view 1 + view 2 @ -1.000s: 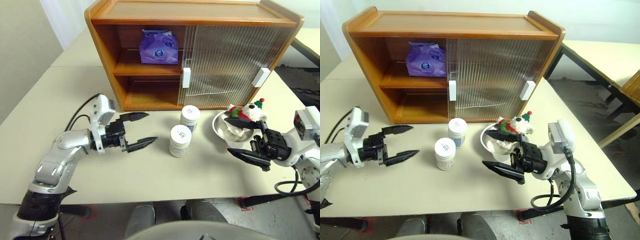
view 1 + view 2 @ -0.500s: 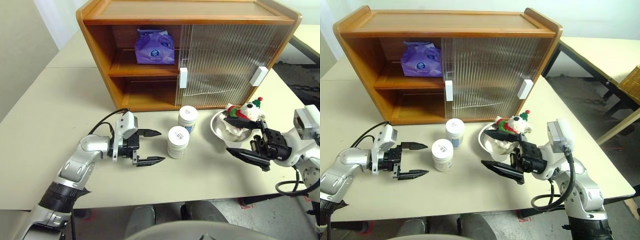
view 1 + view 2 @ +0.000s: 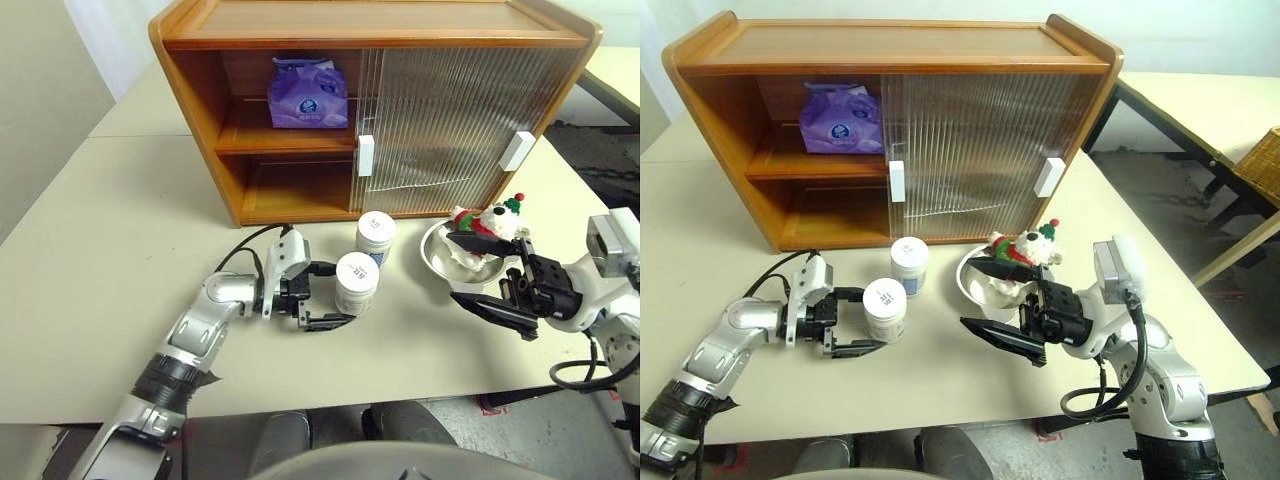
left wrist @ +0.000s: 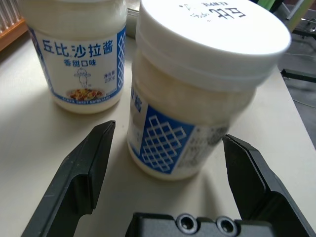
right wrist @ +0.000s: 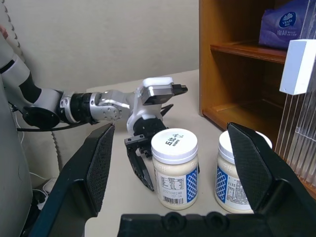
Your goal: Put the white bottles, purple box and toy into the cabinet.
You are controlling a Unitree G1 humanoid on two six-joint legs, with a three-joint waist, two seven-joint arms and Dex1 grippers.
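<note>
The left pincer (image 3: 322, 295) sits low on the counter (image 3: 90, 260), jaws spread wide and empty, with the nearer white bottle (image 3: 357, 283) upright just beyond its tips, straight ahead between them. The second bottle (image 3: 376, 237) stands just behind, toward the cabinet (image 3: 400, 30) (purple box (image 3: 307, 93) already shelved). The right pincer (image 3: 487, 283), wide and empty, hovers by the toy (image 3: 490, 222).
</note>
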